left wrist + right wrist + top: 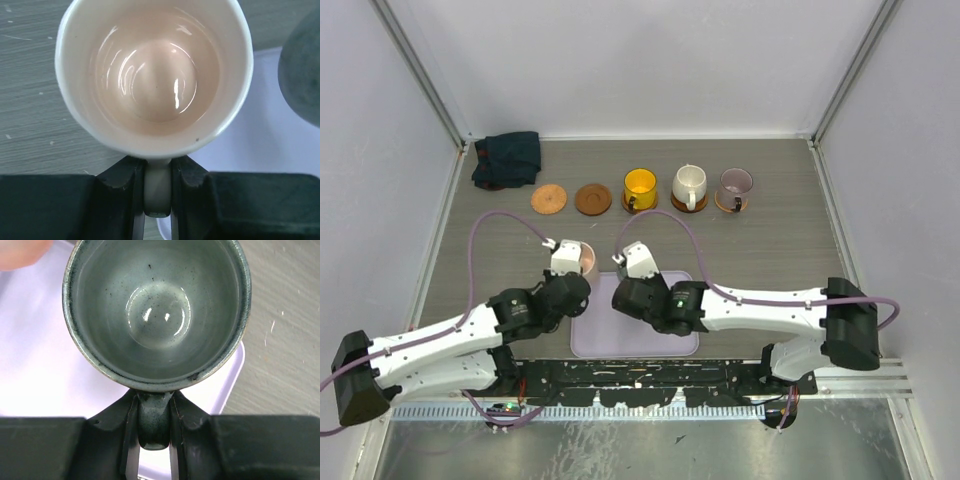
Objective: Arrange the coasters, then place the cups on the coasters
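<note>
My left gripper (158,190) is shut on the handle of the pale pink cup (155,75), which sits over the wood table at the lilac tray's left edge. The right gripper (154,425) is shut on the handle of the grey-green cup (157,310), near the tray's back edge. From above, the pink cup (584,260) shows beside the left gripper (570,264). The right wrist (638,262) hides the grey-green cup. At the back, an orange-tan coaster (549,199) and a dark brown coaster (593,198) lie bare. The yellow cup (640,187), white cup (689,185) and purple-grey cup (735,186) each stand on a coaster.
The lilac tray (590,338) lies at the near edge between the two arms. A dark folded cloth (508,160) sits in the back left corner. White walls enclose the table on three sides.
</note>
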You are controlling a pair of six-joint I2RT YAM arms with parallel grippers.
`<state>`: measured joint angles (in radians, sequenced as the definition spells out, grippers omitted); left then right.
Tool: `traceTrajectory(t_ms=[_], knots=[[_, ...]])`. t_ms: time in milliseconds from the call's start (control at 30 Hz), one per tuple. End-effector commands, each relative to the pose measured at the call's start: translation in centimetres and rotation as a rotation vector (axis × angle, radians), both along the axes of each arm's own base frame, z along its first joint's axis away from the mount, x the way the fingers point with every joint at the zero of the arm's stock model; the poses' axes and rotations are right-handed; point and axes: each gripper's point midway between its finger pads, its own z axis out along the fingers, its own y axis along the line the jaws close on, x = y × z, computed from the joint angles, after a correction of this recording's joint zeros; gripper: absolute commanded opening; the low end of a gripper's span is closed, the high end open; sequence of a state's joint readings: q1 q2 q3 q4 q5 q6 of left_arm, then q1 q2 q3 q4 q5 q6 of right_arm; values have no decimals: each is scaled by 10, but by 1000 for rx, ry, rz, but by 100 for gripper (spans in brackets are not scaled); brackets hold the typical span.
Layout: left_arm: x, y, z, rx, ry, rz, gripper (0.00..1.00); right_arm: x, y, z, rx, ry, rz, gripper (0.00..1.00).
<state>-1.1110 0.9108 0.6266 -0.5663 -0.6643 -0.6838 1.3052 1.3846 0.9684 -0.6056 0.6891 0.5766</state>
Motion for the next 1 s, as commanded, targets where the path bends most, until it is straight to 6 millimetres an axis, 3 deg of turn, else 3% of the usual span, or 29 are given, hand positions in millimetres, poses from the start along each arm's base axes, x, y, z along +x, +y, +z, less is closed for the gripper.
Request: traceTrajectory(t_ms=[0,267,367,500,633,967], knots=[[37,10,47,-75,-115,93,22,46,45,73,173,-186,-21,1],[87,56,59,-68,-119,227,22,111,79,90,262,-166,2,1],[102,67,57,-59,-105,254,22,132,82,93,263,-177,-17,1],[100,65,42,-64,-55,242,22,143,75,90,268,-178,-36,1],[103,67,42,-70,-74,253,22,154,72,93,301,-179,-34,1],[108,60,93,-190,-243,207,21,177,87,91,251,-178,-16,1]])
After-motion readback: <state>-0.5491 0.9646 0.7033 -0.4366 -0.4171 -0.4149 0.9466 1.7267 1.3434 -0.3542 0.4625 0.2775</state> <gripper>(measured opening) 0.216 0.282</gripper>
